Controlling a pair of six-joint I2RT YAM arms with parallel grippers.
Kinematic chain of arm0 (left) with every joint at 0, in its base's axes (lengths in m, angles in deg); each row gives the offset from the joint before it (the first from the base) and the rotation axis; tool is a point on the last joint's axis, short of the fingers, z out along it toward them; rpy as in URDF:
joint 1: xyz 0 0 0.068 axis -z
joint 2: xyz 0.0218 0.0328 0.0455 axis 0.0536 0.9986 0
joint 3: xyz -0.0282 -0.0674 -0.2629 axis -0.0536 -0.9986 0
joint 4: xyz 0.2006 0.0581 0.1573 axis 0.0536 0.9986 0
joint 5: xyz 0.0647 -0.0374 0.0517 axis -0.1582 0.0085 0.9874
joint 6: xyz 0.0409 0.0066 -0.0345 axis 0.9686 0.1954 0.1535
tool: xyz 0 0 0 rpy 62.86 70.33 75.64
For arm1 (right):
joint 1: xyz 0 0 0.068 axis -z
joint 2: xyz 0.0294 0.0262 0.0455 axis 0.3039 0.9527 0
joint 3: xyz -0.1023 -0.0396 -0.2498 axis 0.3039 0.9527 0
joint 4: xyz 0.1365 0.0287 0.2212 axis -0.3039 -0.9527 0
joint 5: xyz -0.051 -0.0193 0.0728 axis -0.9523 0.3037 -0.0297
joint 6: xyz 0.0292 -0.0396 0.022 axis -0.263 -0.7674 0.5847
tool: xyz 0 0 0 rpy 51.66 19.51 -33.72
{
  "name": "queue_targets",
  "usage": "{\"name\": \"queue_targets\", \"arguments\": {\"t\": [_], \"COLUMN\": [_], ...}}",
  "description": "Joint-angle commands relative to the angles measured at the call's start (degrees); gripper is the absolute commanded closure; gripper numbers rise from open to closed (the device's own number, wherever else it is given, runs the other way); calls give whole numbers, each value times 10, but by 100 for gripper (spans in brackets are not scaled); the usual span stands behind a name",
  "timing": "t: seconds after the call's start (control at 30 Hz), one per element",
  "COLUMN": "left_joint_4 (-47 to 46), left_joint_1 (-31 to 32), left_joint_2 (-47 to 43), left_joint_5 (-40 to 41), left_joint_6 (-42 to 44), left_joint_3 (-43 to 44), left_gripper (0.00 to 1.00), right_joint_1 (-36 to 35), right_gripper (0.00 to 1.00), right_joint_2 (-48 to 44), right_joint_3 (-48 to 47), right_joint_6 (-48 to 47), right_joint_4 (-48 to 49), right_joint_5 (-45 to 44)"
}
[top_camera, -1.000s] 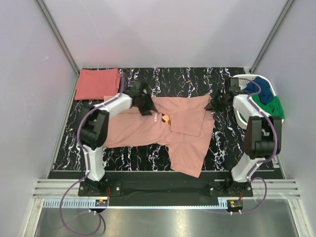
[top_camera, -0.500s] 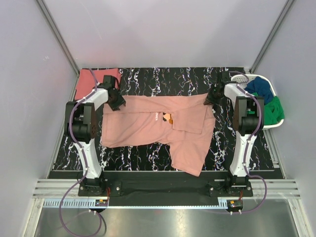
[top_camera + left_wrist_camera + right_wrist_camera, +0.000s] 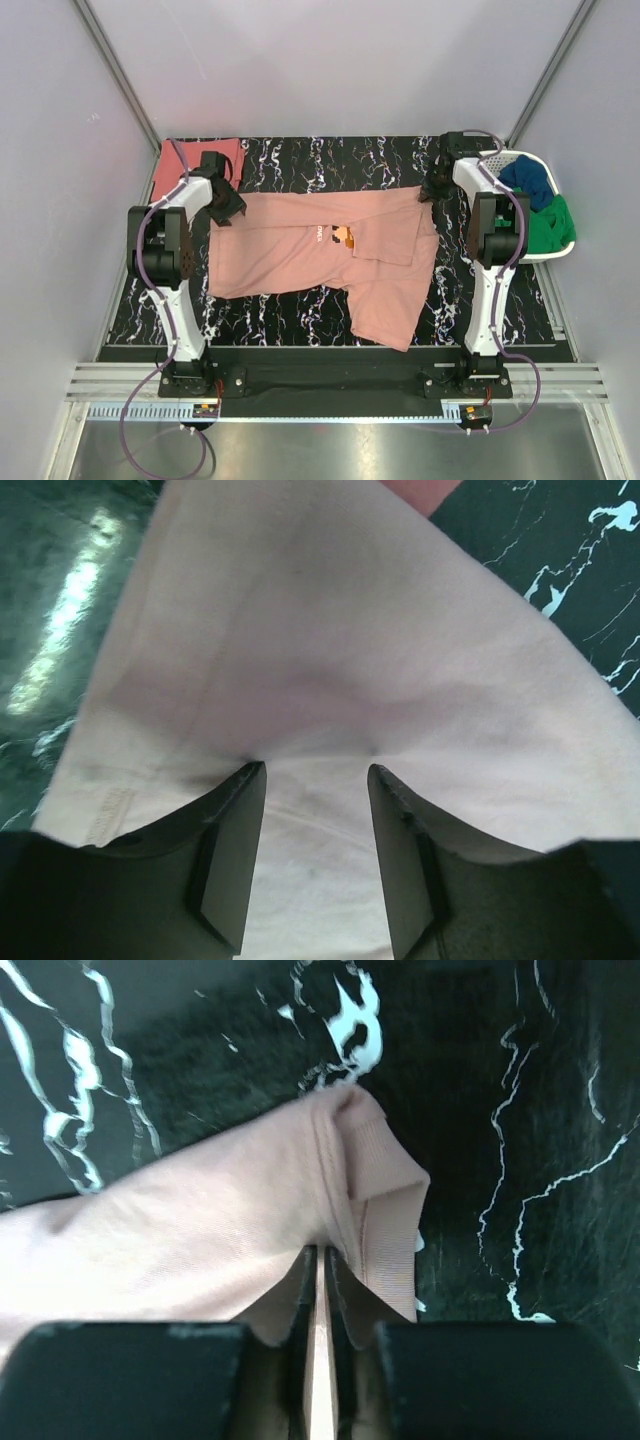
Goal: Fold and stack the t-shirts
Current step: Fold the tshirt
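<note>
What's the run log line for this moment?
pink t-shirt: spread out | left end effector: fingers apart on left corner, grip unclear | right end effector: shut on right corner | red t-shirt: folded, far left

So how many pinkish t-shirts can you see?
2: pale pink t-shirt spread across the middle; folded coral-red t-shirt at the far left corner. Clothes in the basket could hide more.

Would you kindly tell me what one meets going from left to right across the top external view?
folded coral-red t-shirt → pale pink t-shirt → white basket holding blue cloth and green cloth
</note>
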Motion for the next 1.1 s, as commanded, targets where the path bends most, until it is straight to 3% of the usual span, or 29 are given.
{"name": "queue_targets", "arguments": {"t": [0.0,0.13,0.17,0.27,0.43,0.53,0.7,0.9,1.07], "left_joint_4": [53,75,73,53,4,9,13,1,-17], "left_joint_1": [-10,-1,5,7,5,0,-12,-37,-52], "left_joint_2": [-75,-165,-183,-254,-359,-392,-461,-399,-376], "left_joint_5": [21,35,34,-1,-64,-56,26,34,41], "left_joint_6": [43,75,78,68,26,5,9,35,28], "left_joint_3": [52,15,-4,-107,-285,-343,-398,-381,-393], "left_gripper": [48,43,43,43,46,47,44,43,49], "right_joint_1": [4,-8,-15,-51,-149,-182,-202,-202,-202], "right_gripper": [83,64,58,53,53,53,59,64,73], "right_joint_2": [-30,-102,-143,-237,-375,-450,-525,-498,-455], "right_joint_3": [-43,-17,3,107,321,409,512,509,473], "right_joint_6": [-2,70,105,152,243,286,298,227,165], "right_joint_4": [-11,-61,-83,-128,-136,-144,-113,-33,-44], "right_joint_5": [33,85,78,3,-43,-36,-53,-24,-81]}}
